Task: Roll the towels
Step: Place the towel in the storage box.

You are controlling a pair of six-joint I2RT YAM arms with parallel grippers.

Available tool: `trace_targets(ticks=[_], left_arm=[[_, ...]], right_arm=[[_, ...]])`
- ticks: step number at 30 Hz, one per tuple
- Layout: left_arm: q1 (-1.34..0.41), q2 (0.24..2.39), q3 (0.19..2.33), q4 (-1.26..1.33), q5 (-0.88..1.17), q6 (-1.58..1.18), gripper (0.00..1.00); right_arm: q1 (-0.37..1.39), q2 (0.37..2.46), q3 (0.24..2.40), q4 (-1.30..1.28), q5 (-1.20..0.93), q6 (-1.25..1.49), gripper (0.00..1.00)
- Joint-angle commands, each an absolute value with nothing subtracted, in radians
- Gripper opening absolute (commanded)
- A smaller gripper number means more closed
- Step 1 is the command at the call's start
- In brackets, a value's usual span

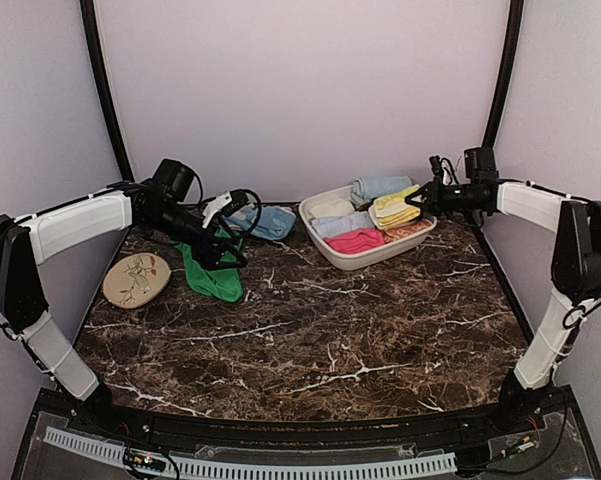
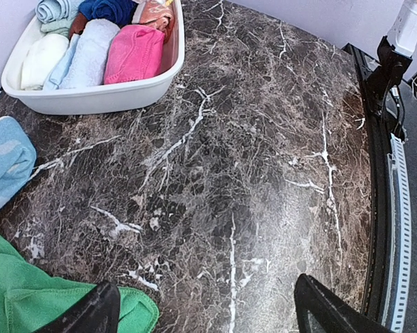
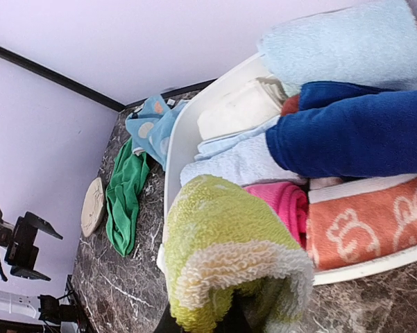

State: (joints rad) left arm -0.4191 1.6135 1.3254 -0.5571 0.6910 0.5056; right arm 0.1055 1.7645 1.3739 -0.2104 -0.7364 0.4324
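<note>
Green towel [image 1: 212, 280] is on the bench [image 1: 360, 340] at the left, just beside the tan disc [image 1: 137, 279]. It's crumpled into a loose strip, not rolled. Left claw [image 2: 207, 298] is wide and holds nothing, hanging well above the towel's near edge. One finger overlaps the cloth in the wrist view, but it isn't touching.

Lime-yellow towel [image 3: 222, 250] is at the right end of the white basin [image 1: 365, 258], over the rim. Right claw [image 1: 421, 200] is pinched on it. The cloth is folded in layers, no roll started.

Progress looks well along to me, though neither towel is rolled. Still to do: set the yellow one down in the basin, flatten and roll the green one.

The blue towel [image 1: 268, 222] lies loose behind the green one. I can't say whether it's part of the job.

Hard to read:
- The right fingertips are buried under the yellow pile in the wrist view, so the grip depth is unknown.
- The green towel is cut off by the frame edge in the left wrist view. From the top view the arm covers its far end.
- The basin's contents look folded or rolled, but they're too packed to count.
</note>
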Motion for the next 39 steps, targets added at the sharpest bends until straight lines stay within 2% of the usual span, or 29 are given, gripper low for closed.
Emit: trace_targets(ticks=[1,6,28,34,35,37,39], left_arm=[[-0.416,1.592,1.328,-0.589,0.674,0.522,0.89],[-0.41,1.592,1.326,-0.588,0.67,0.519,0.88],[-0.382,1.609,1.315,-0.609,0.644,0.525,0.89],[-0.379,1.639,1.341,-0.62,0.641,0.525,0.89],[-0.38,1.641,1.346,-0.621,0.641,0.524,0.89],[-0.378,1.643,1.35,-0.621,0.635,0.525,0.89],[-0.378,1.642,1.348,-0.62,0.635,0.523,0.89]], right_arm=[[0.049,1.803,1.456,-0.364,-0.747,0.391,0.0],[0.032,1.912,1.592,-0.523,-0.693,0.315,0.0],[0.033,2.261,2.016,-0.725,-0.468,0.155,0.02],[0.059,2.263,2.007,-0.767,-0.329,0.049,0.19],[0.062,2.256,1.997,-0.771,-0.298,0.037,0.23],[0.069,2.224,1.967,-0.758,-0.239,0.019,0.38],[0.074,2.175,1.919,-0.714,-0.208,0.017,0.43]])
